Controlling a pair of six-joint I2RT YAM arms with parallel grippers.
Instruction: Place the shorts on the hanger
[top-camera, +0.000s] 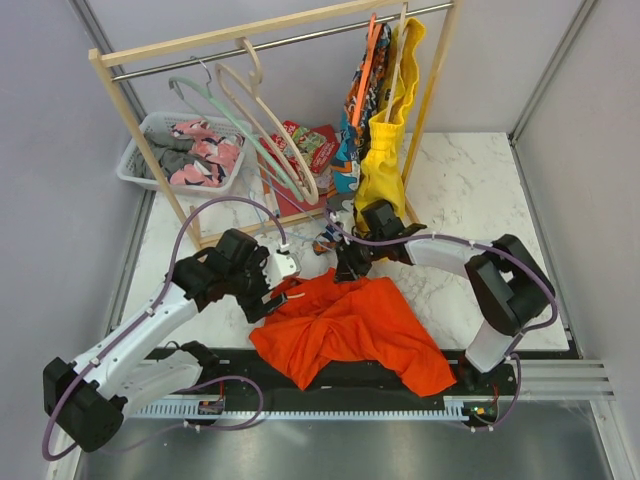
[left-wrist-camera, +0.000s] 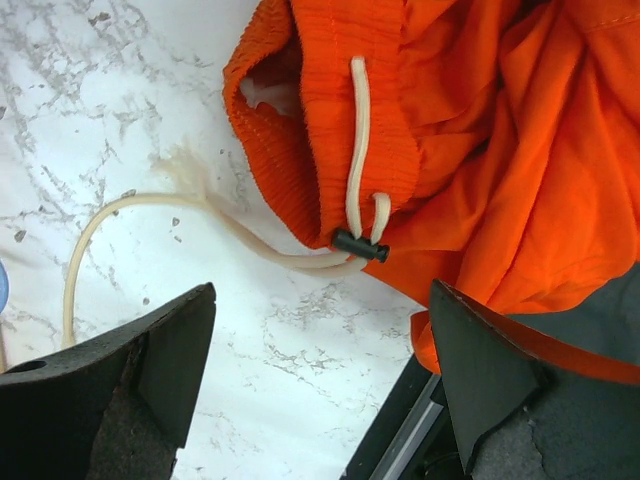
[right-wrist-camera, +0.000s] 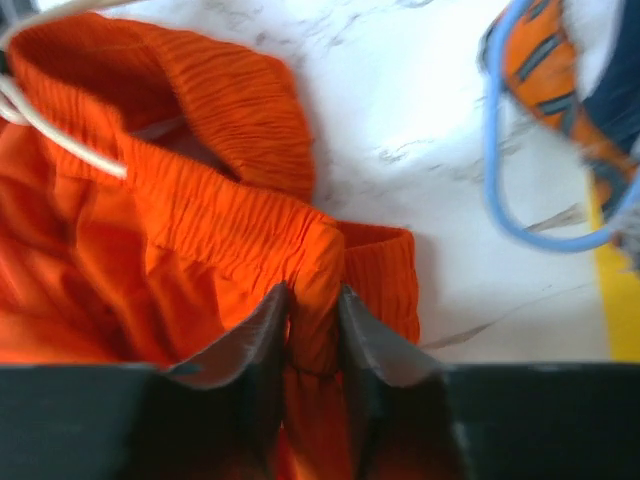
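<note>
Between the fingers of the right gripper (right-wrist-camera: 315, 305), the waistband (right-wrist-camera: 220, 215) of the shorts (top-camera: 350, 325) is pinched on the bench (right-wrist-camera: 400, 90). The left gripper (left-wrist-camera: 320, 335) hovers spread over the drawstring (left-wrist-camera: 357, 140). Grasping step, I judge; next, lift the waistband to the light-blue hanger (right-wrist-camera: 505, 215) just beyond.

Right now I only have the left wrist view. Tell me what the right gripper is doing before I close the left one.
Observer: The right gripper is shut on a fold of the shorts' waistband.
Operator: Locate the hanger for me.
Observer: The light-blue hanger lies on the table just beyond that waistband, close to the right gripper.
Operator: Report where my left gripper sits overall.
Observer: Seen from above, the left gripper is at the shorts' left edge, opposite the right gripper.
</note>
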